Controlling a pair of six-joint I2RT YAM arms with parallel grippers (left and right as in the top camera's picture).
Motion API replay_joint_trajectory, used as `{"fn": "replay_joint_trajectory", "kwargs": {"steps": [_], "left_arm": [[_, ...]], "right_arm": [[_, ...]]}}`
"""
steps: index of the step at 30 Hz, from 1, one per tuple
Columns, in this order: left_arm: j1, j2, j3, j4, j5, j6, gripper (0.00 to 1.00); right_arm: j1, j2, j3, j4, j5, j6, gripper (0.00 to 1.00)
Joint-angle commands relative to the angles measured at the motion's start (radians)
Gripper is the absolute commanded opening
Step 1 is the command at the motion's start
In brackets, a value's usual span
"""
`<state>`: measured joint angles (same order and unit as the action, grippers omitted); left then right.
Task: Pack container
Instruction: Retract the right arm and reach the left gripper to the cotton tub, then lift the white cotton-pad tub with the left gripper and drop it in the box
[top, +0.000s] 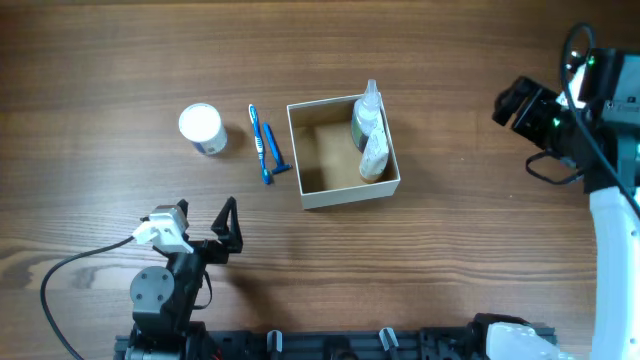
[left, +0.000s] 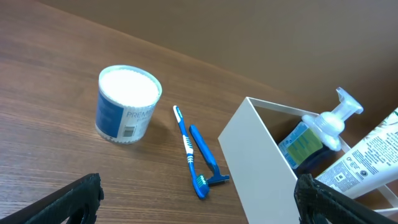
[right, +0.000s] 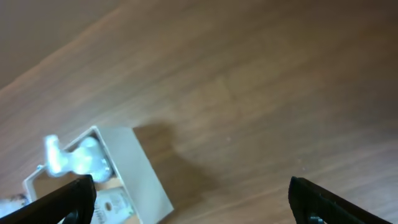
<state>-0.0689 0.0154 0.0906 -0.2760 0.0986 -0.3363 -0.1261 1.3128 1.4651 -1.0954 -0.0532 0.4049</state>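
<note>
The container (top: 352, 192), a square white-walled box with a tan inside, sits at the table's middle. A pump bottle (top: 368, 118) and a white tube (top: 375, 155) lean in its right side. My left gripper (top: 228, 226) is open and empty, near the front edge, left of and in front of the box. In the left wrist view the gripper (left: 199, 211) faces the container's wall (left: 261, 168), the pump bottle (left: 318, 130) and the tube (left: 367, 158). My right gripper (top: 522, 106) is open and empty, held off to the container's right. The right wrist view, taken past that gripper (right: 193, 202), shows the box (right: 140, 177) at lower left.
A round white-lidded jar (top: 202, 128) stands left of the container. A blue toothbrush (top: 256, 138) and a blue razor (top: 274, 152) lie side by side between jar and box. All three also show in the left wrist view: jar (left: 126, 106), toothbrush (left: 188, 149), razor (left: 207, 158).
</note>
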Motion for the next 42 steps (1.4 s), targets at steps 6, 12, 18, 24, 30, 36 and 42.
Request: {"fn": "replay_joint_trajectory", "kwargs": {"steps": [6, 12, 18, 24, 30, 36, 42], "left_arm": [[0.008, -0.007, 0.000, 0.104, 0.017, -0.017, 1.00], [0.008, 0.283, 0.364, -0.187, -0.120, -0.024, 1.00], [0.064, 1.124, 1.051, -0.468, -0.164, 0.044, 1.00], [0.095, 1.600, 1.239, -0.468, -0.084, 0.041, 1.00], [0.089, 1.723, 1.238, -0.385, -0.079, 0.044, 1.00], [0.076, 1.827, 1.238, -0.361, -0.114, 0.063, 1.00], [0.072, 1.883, 1.238, -0.353, -0.122, 0.072, 0.99]], "right_arm": [[-0.007, 0.039, 0.008, -0.017, -0.034, 0.015, 1.00], [-0.007, 0.039, 0.008, -0.016, -0.034, 0.017, 1.00], [-0.007, 0.039, 0.008, -0.016, -0.034, 0.016, 1.00], [-0.007, 0.039, 0.008, -0.016, -0.034, 0.017, 1.00], [-0.007, 0.039, 0.008, -0.016, -0.034, 0.016, 1.00], [-0.007, 0.039, 0.008, -0.016, -0.034, 0.016, 1.00], [-0.007, 0.039, 0.008, -0.016, -0.034, 0.017, 1.00]]}}
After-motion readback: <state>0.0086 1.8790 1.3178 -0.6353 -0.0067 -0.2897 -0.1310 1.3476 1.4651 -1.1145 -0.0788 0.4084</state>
